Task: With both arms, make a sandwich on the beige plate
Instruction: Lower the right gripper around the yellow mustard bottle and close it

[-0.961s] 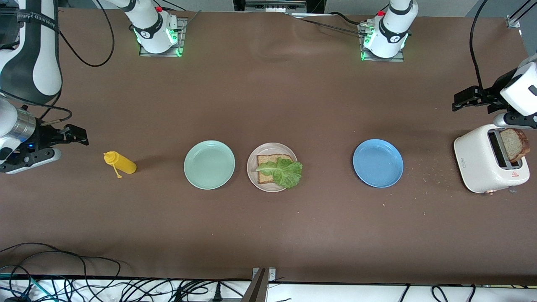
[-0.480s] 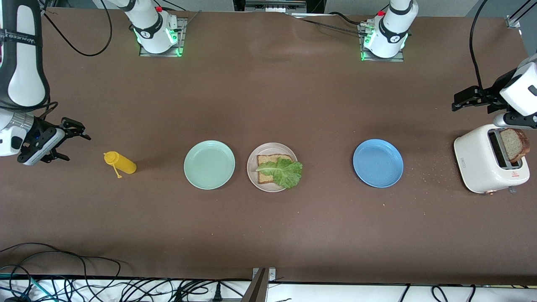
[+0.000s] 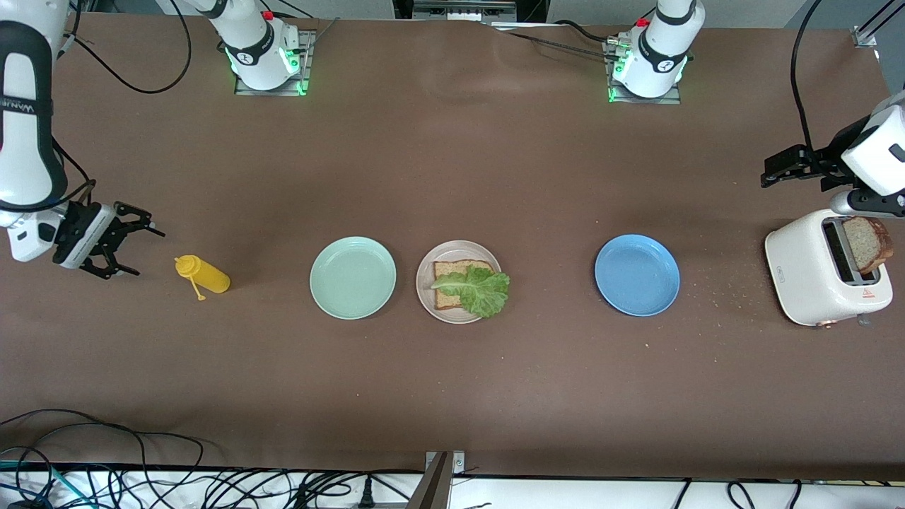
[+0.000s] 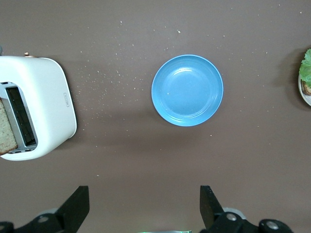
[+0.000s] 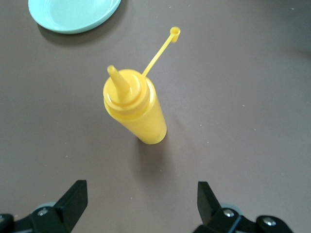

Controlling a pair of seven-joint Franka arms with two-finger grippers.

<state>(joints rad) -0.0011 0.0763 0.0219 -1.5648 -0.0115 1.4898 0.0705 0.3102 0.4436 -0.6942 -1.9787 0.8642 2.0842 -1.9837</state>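
Note:
The beige plate [image 3: 424, 291] sits mid-table with one bread slice [image 3: 452, 270] on it and a green lettuce leaf [image 3: 479, 290] lying on the slice. A second bread slice [image 3: 867, 244] stands in the white toaster [image 3: 813, 272] at the left arm's end; it also shows in the left wrist view [image 4: 6, 137]. My left gripper [image 3: 771, 170] is open and empty, up over the table beside the toaster [image 4: 144, 204]. My right gripper [image 3: 145, 251] is open and empty, low beside the yellow squeeze bottle [image 3: 205, 274], which stands between its fingers' line of sight [image 5: 141, 204].
A mint-green plate [image 3: 353, 277] lies beside the beige plate toward the right arm's end, and a blue plate [image 3: 637, 275] toward the left arm's end. Crumbs lie between the blue plate and the toaster. The yellow bottle [image 5: 136, 107] has its cap hanging open on a strap.
My right gripper has swung down and turned, moving closer to the yellow bottle. The left arm has not moved.

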